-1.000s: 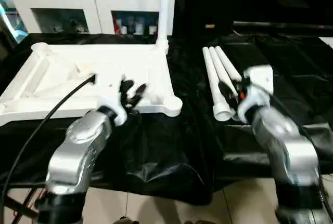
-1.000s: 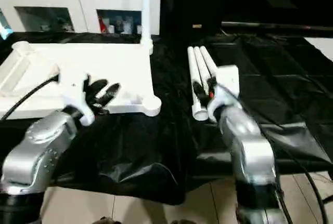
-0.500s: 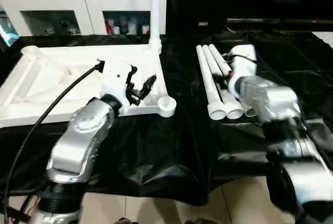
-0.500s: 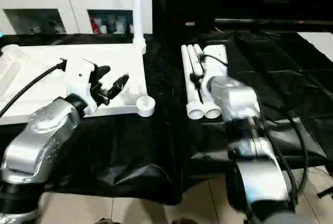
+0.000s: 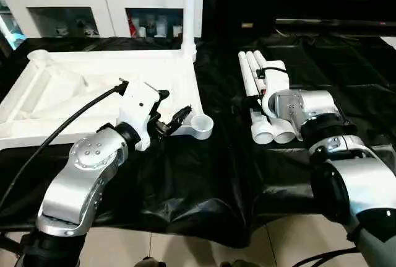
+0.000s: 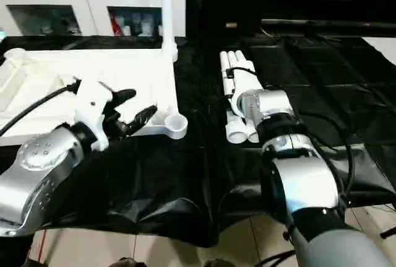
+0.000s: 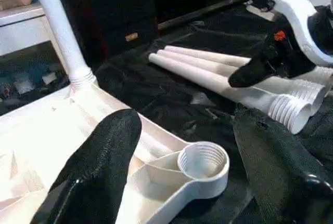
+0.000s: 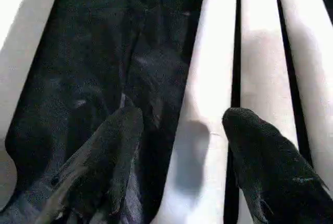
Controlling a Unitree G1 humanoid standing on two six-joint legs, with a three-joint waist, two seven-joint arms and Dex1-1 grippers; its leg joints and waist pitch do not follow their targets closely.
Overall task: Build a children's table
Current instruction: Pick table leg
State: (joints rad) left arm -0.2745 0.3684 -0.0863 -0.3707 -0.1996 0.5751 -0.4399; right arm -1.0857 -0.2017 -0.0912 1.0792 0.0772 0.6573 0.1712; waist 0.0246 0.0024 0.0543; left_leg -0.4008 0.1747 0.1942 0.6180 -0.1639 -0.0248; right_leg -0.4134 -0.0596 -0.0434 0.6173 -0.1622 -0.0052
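Note:
The white tabletop [image 5: 93, 87] lies underside up on the left of the black cloth. One leg [image 5: 190, 7] stands upright in its far right corner. The near right corner socket [image 7: 204, 160] is empty. My left gripper [image 5: 175, 113] hovers open just before that socket, holding nothing. Three loose white legs [image 5: 263, 96] lie side by side on the cloth to the right. My right gripper [image 8: 182, 146] is open and points down over them. Its fingers [image 8: 104, 156] straddle the leg nearest the tabletop [image 8: 210, 78] without closing on it.
A white cabinet with glass doors [image 5: 111, 7] stands behind the tabletop. The black cloth [image 5: 204, 180] hangs over the near edge, with tiled floor [image 5: 185, 248] below. A black cable [image 5: 62, 131] runs along my left forearm.
My right gripper has turned downward and dropped over the loose legs near their wide ends. The left gripper has shifted toward the tabletop's near right socket with its fingers spread wider. The camera shifted too.

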